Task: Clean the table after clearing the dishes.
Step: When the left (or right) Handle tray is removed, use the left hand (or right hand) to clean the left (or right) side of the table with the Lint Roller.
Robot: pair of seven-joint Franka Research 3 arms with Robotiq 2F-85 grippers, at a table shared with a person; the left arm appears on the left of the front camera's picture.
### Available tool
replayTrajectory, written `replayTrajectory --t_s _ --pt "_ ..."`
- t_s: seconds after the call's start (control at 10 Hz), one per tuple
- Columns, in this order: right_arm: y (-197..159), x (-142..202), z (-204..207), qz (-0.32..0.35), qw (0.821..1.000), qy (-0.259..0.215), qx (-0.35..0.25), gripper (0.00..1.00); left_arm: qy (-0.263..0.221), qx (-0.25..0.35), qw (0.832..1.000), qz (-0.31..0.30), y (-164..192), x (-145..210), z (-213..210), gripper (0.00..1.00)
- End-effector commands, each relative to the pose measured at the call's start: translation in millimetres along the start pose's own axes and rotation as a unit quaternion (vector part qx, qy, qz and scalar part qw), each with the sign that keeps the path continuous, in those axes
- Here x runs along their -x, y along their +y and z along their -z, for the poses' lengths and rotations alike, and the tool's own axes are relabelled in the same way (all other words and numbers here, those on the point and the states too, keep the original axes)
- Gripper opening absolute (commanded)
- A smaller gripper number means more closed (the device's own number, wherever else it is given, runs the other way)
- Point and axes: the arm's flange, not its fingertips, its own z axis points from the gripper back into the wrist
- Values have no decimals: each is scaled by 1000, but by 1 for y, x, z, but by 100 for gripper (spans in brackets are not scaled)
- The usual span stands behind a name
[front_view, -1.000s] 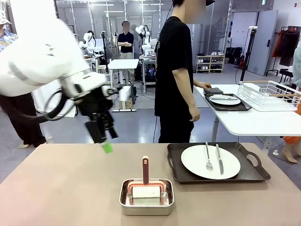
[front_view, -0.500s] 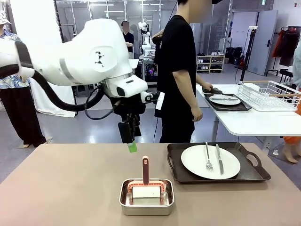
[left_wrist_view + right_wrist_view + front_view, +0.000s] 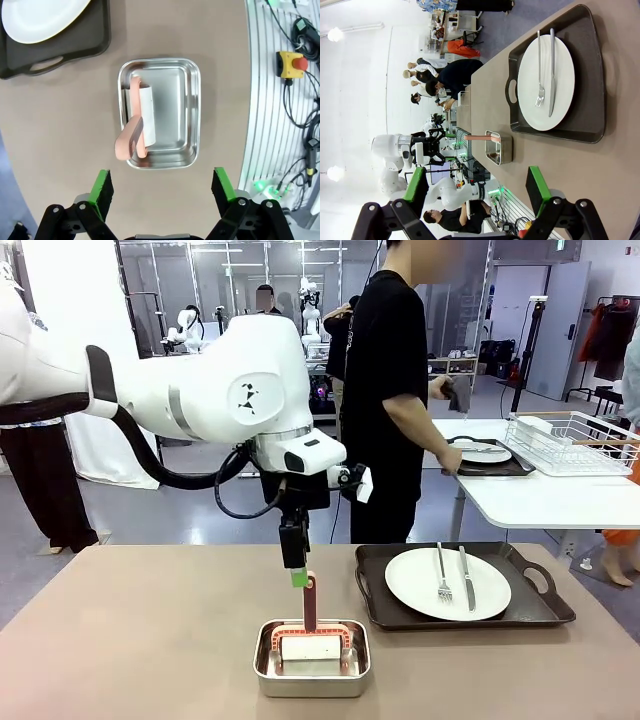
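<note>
The left arm reaches in over the tan table (image 3: 150,640), and the left gripper (image 3: 298,578) hangs fingers-down above a steel pan (image 3: 311,658) that sits near the middle of the near edge. A cleaning tool with a pink-brown handle (image 3: 309,602) stands in the pan, handle upright; from the front the green fingertip appears level with the handle's top, and contact cannot be judged. In the left wrist view the gripper (image 3: 163,186) has its jaws spread wide and grips nothing, with the pan (image 3: 160,112) and handle (image 3: 131,140) below. To the right of the pan lies a dark tray (image 3: 540,615) carrying a white plate (image 3: 415,585), with a fork (image 3: 443,575) and a knife (image 3: 466,580) side by side on it. The right gripper (image 3: 476,182) is likewise wide apart and empty. At the far right a person (image 3: 385,390) has a hand (image 3: 450,460) at a second tray (image 3: 495,469) with a plate (image 3: 478,452) on a white table (image 3: 540,502), beside a wire rack (image 3: 575,440).
</note>
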Motion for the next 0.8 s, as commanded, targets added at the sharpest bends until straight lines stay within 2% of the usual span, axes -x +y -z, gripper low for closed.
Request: replayTrajectory --t_s 0.0,0.7 --pt "3 2 0 -3 1000 -1 0 100 22 -17 1000 -10 5 -12 7 100" --pt "3 2 0 -3 1000 -1 0 100 33 -30 999 -21 14 -23 51 100"
